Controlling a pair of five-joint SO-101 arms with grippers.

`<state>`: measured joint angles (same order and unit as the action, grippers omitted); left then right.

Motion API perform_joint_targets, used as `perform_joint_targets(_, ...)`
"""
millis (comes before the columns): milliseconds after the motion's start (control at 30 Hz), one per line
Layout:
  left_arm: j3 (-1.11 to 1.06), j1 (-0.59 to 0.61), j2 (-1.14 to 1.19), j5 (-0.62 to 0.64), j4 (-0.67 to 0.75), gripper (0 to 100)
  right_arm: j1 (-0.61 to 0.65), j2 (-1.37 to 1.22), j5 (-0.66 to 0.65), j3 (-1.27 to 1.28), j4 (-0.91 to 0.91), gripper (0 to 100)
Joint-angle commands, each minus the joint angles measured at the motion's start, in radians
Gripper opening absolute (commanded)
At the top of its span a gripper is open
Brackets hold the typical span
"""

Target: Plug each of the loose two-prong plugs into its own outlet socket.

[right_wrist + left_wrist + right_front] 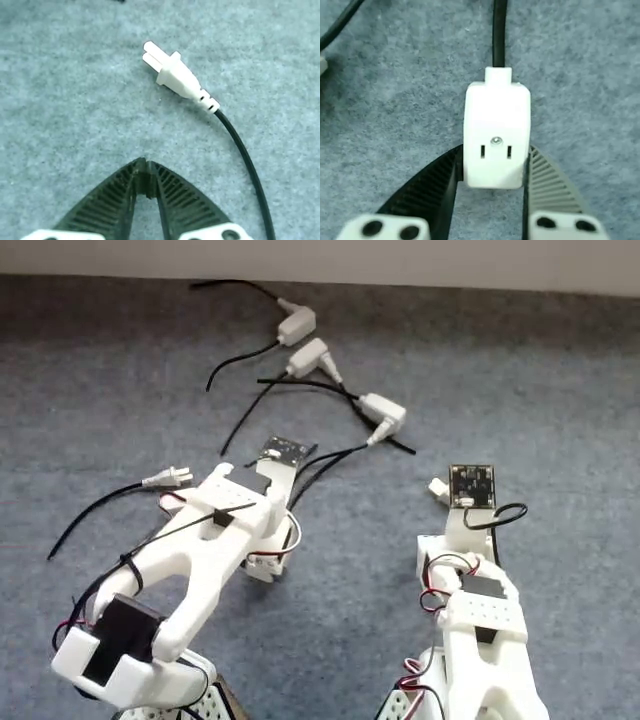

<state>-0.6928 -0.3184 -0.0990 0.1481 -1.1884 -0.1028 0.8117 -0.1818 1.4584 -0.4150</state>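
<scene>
outlet socket between left gripper jaws, plug on carpet near right gripper

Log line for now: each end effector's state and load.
left end effector: opening around outlet socket | right end effector: shut, empty | two-prong plug: loose on carpet ahead of it, unplugged

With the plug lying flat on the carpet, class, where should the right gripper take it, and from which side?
Probably the plug body, from above, jaws across its width: it lies flat, both prongs side by side, so prongs and cable stay free.
</scene>
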Motion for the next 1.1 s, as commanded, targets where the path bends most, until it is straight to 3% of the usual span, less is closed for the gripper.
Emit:
perform_joint_targets(0,0.036,0.015,-0.004,0.003,0.011,23,0.002,0.005,0.005,-0.002,0.018,0.6)
perform_joint_targets(333,-0.002,0.038,-0.303,-0.032,-0.051,23,0.004,0.005,0.005,-0.002,0.018,0.6)
perform_joint_targets(667,-0.108,0.243,-0.217,-0.213,0.127,23,0.005,0.005,0.005,-0.002,0.018,0.6)
perform_joint_targets(800,-0.107,0.200,-0.180,-0.218,0.137,23,0.005,0.005,0.005,-0.002,0.018,0.6)
perform_joint_targets(1067,-0.108,-0.012,-0.180,-0.210,0.095,23,0.005,0.005,0.005,-0.002,0.018,0.6)
